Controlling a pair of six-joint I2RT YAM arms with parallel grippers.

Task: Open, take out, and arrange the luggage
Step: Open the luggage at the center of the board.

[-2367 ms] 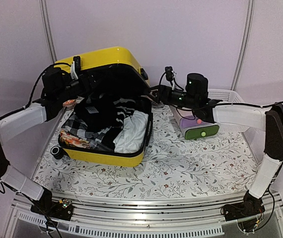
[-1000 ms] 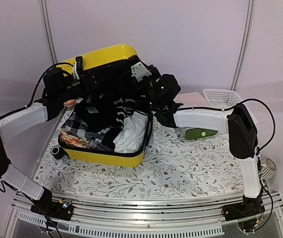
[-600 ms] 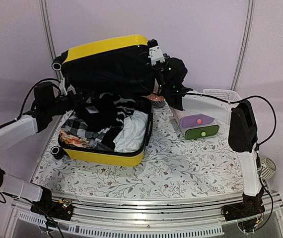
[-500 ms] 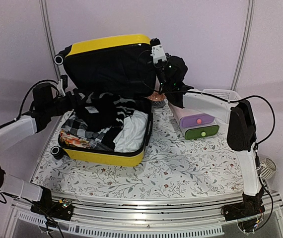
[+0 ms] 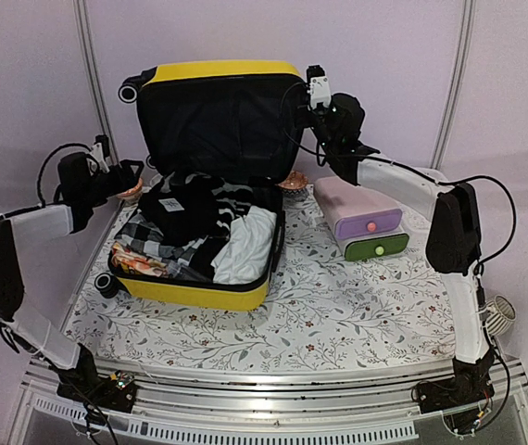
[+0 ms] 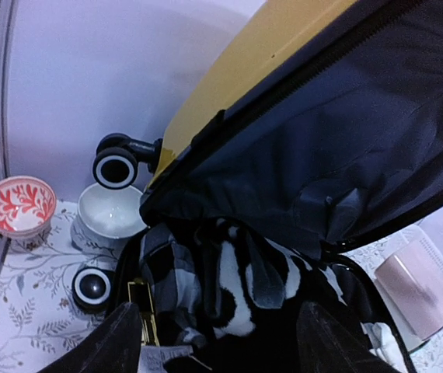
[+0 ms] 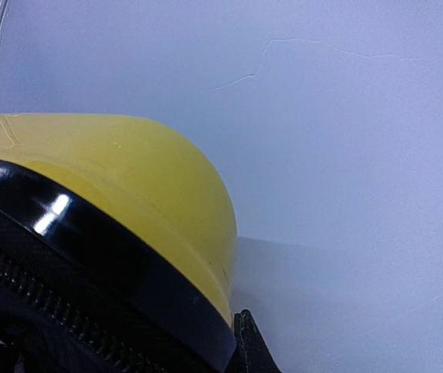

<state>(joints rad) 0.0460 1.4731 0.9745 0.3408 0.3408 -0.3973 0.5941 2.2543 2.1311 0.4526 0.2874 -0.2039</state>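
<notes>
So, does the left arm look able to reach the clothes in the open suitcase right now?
Probably yes. The suitcase lid stands upright with the right gripper at its top corner, so the clothes lie uncovered. The left gripper hangs open just left of them, with nothing between.

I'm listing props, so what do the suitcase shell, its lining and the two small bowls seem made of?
Luggage shell: likely hard plastic, glossy yellow, with a smooth sheen. Lining: matte black fabric, creased and sagging. Red-patterned bowl and white bowl: smooth, perhaps glazed ceramic or plastic; unclear.
</notes>
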